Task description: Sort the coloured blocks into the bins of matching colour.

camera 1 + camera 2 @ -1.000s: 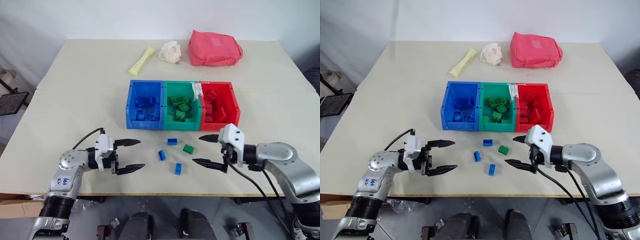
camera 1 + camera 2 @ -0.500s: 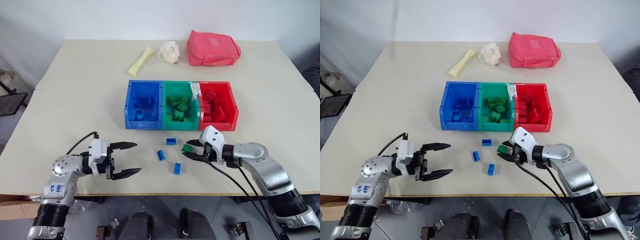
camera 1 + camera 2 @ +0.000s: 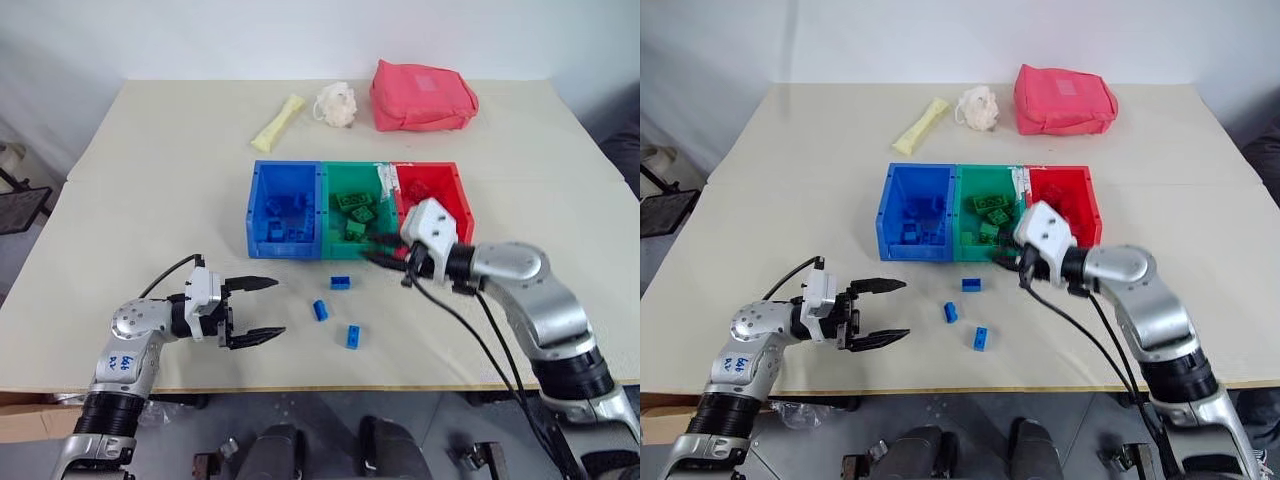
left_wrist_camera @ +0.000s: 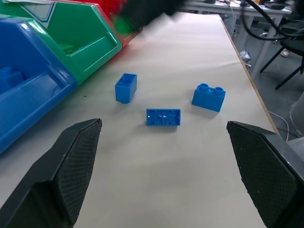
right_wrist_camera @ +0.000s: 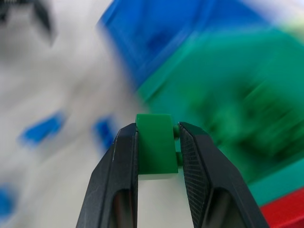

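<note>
Right wrist view: right gripper [image 5: 156, 142] clamped green block [image 5: 153, 145] near green bin [image 3: 352, 190]; left gripper [image 3: 260, 308] spread; three blue blocks [image 3: 321, 310] remained.

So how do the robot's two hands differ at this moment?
The left hand is open and empty, while the right hand is shut on a green block. The left hand sits low over the table, beside the three loose blue blocks; the right hand is up at the front edge of the green bin. Both have two black fingers.
</note>
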### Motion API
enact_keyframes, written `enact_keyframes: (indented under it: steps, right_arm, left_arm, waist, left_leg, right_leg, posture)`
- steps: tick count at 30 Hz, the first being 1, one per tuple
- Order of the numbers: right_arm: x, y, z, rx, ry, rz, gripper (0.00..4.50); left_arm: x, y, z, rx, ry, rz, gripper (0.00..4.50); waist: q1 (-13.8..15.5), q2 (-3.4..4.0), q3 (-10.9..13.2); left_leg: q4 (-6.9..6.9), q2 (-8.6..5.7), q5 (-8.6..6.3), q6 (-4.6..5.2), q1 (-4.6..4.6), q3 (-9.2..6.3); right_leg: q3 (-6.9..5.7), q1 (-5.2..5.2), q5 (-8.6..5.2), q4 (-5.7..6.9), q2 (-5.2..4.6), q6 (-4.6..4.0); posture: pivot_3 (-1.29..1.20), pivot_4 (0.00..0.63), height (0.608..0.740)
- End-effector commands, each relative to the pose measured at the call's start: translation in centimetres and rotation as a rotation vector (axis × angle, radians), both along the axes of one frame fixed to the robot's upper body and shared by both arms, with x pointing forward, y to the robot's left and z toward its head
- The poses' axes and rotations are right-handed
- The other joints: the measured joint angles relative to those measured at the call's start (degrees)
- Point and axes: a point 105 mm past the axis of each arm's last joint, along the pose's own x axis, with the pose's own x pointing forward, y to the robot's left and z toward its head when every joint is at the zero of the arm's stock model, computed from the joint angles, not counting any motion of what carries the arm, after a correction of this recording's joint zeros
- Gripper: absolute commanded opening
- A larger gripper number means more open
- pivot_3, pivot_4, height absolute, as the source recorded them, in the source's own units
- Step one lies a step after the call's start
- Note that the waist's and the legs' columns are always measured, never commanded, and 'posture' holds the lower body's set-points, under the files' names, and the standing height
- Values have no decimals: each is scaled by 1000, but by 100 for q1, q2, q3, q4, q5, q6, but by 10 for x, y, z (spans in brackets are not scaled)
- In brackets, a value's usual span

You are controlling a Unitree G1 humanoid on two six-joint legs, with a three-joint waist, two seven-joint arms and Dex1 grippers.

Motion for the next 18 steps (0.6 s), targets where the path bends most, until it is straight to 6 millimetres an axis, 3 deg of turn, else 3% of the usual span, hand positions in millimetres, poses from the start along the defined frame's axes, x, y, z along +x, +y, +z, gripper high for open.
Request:
enact_keyframes:
  steps: [1, 3, 9, 14, 18]
  right_arm:
    - [23, -3, 24, 45, -70, -65, 870]
    - [36, -2, 30, 54, -91, -90, 870]
    - [49, 1, 33, 50, -124, -85, 2944]
    - [42, -1, 37, 58, -141, -51, 4485]
    - [18, -6, 30, 37, -106, 43, 4485]
  left_arm:
    - [5, -2, 9, -29, -31, 14, 4500]
    - [10, -3, 14, -57, -34, 44, 4500]
    - [13, -5, 25, -120, -110, 58, 4500]
    - [13, -5, 25, -119, -110, 52, 4500]
    - [16, -4, 24, -116, -102, 66, 4500]
  waist:
    - [-14, 0, 0]
    - [-16, 0, 0]
    - [-50, 0, 0]
    - [-122, 0, 0]
    - [-99, 0, 0]
  left_leg:
    - [0, -2, 0, 0, 0, 1]
    - [1, -7, 1, 2, 0, 2]
    - [-5, -9, 1, 3, -1, -5]
    - [-5, -6, 1, 3, 0, -3]
    - [-3, -5, 1, 3, -1, -7]
  right_leg:
    - [0, 0, 0, 0, -1, 0]
    - [0, -1, 0, 4, -4, 0]
    - [-5, -3, 0, 9, -2, 0]
    - [-6, -2, 0, 10, 0, 0]
    - [-8, -1, 0, 11, -1, 0]
  posture:
    - [0, 150, 740]
    - [0, 150, 740]
    - [0, 150, 740]
    - [0, 150, 740]
    - [0, 150, 740]
